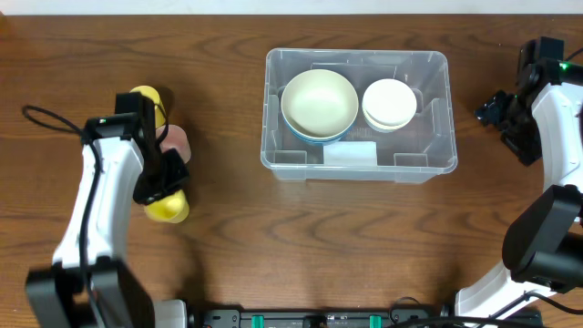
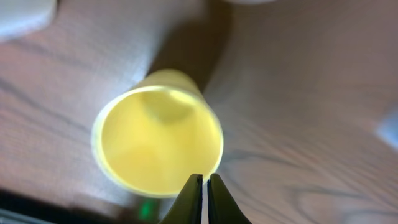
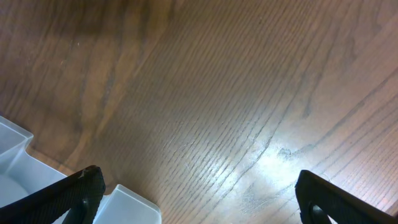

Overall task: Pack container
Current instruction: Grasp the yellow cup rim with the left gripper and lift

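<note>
**Desk:** Where does the container sit?

**Photographer:** The container (image 1: 357, 53) stands mid-worktop (image 1: 228, 255), open-topped, with its white label (image 1: 351, 153) on the near wall. Inside, a cream bowl (image 1: 319, 102) lies to the left, and a stack of small white bowls (image 1: 390, 103) sits just beside it to the right.

**Desk:** And the arms?

**Photographer:** The left gripper (image 2: 204, 179) is well apart from the bin, out to the left. Its fingers (image 2: 190, 200) are nearly together above the rim of a yellow cup (image 2: 155, 143) and hold nothing. The right gripper (image 3: 199, 199) hangs over bare wood near the bin's right end, fingers spread wide and holding nothing.

**Desk:** How would the bin handle?

**Photographer:** Probably light and fairly stiff, though the thin clear walls likely flex and the smooth plastic looks slippery. The rounded rim or the moulded notches offer the surest hold. Any tilt would likely set the bowls sliding.

**Desk:** The cup?

**Photographer:** Light and thin-walled, by the look of it. A gentle pinch at the rim should carry it.
</note>
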